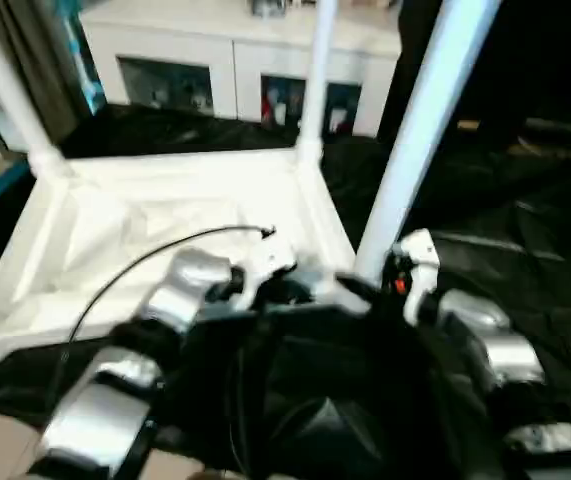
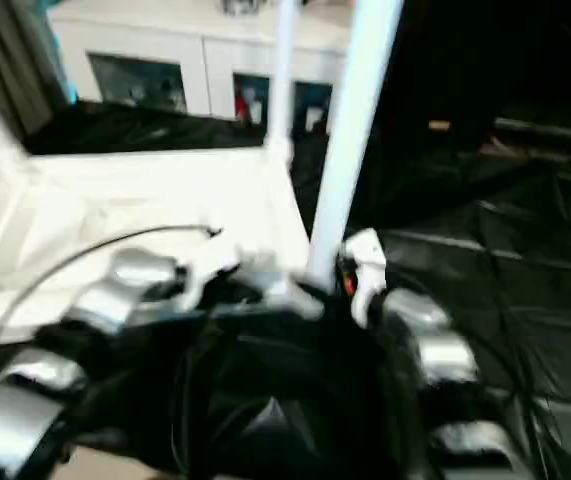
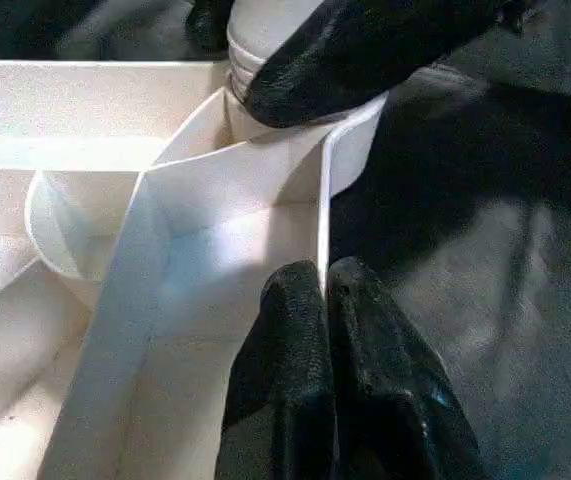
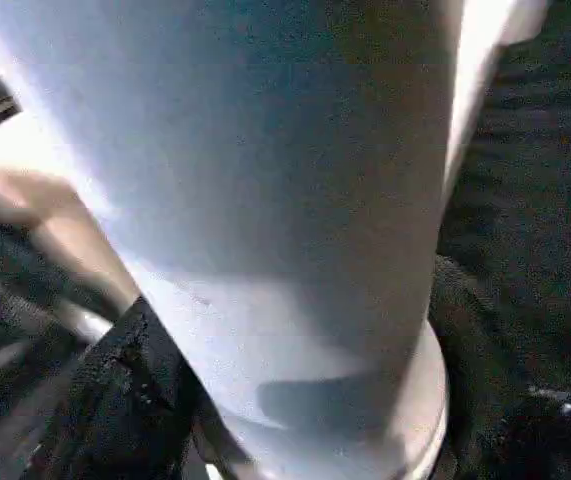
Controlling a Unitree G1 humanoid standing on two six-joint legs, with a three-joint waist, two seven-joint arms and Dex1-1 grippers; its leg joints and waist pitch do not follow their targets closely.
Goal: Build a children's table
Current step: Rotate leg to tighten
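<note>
a: where did the children's table [image 1: 155,230] lie?

b: upside down on the black-covered work table [image 1: 525,260], ribbed underside up. three legs showed; the nearest leg [image 1: 420,130] rose almost straight up from the corner socket [image 3: 75,230] closest to the robot.

a: and the claws?

b: the left gripper [image 3: 327,300] pinched the table's thin edge wall beside that socket, fingers nearly together. the right gripper [image 4: 295,420] was the nearer one to the leg, its fingers straddling the base; whether they gripped it couldn't be told.

a: anything in the socket?

b: the leg's foot.
</note>
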